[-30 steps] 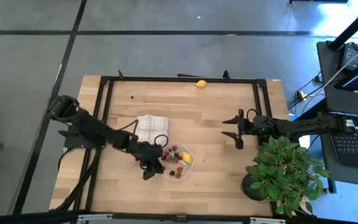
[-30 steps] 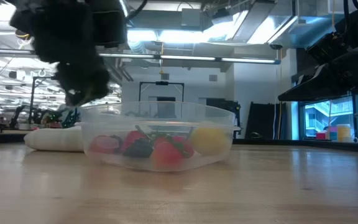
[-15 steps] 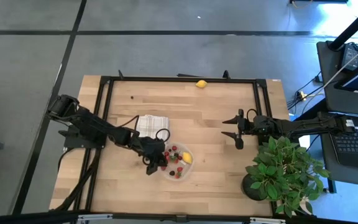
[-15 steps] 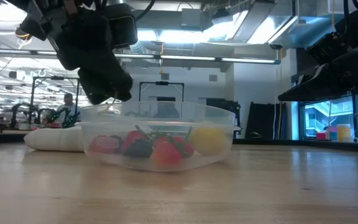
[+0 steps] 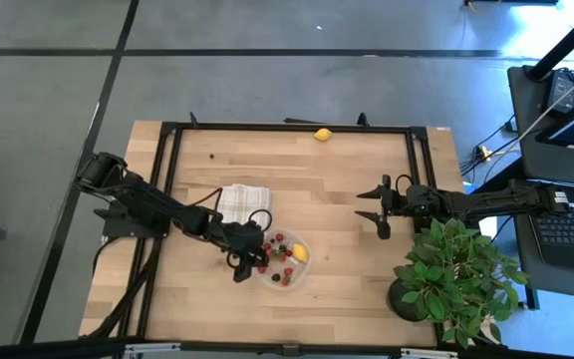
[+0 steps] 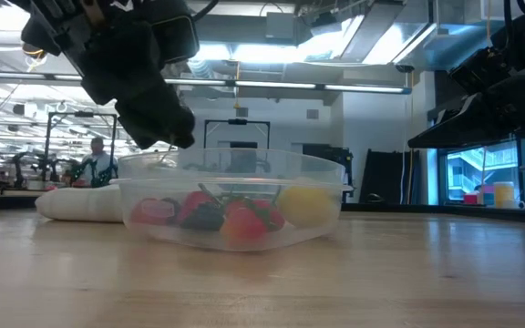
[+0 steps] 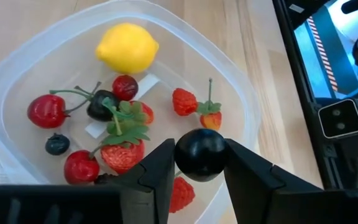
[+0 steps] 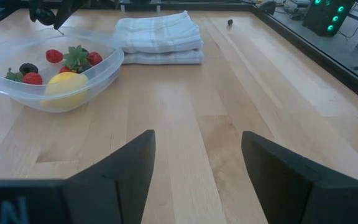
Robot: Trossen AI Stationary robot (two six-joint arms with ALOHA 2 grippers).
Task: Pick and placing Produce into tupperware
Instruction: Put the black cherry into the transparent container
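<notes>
Tupperware [image 5: 284, 261], a clear shallow rounded-square container, sits on the wooden desk [image 5: 317, 189] just beside the folded checked cloth [image 5: 241, 204], on the cloth's side toward the potted plant [image 5: 448, 271]. The left arm reaches across the cloth, and the left tool [image 7: 199, 163] hangs above the container's rim nearest the cloth, its fingers partly closed and pinching a small round dark berry [image 7: 200, 153]. The right tool [image 5: 383, 207] waits well apart from the container, near the plant, with its fingers spread and nothing between them. Inside the tupperware lie a yellow lemon [image 7: 127, 47], strawberries [image 7: 122, 151], red cherries [image 7: 45, 111] and a blueberry [image 7: 57, 145]. A second lemon [image 5: 323, 134] rests at the desk's far edge, well away from the container, and a tiny dark berry [image 5: 212, 156] lies on the desk beyond the cloth.
</notes>
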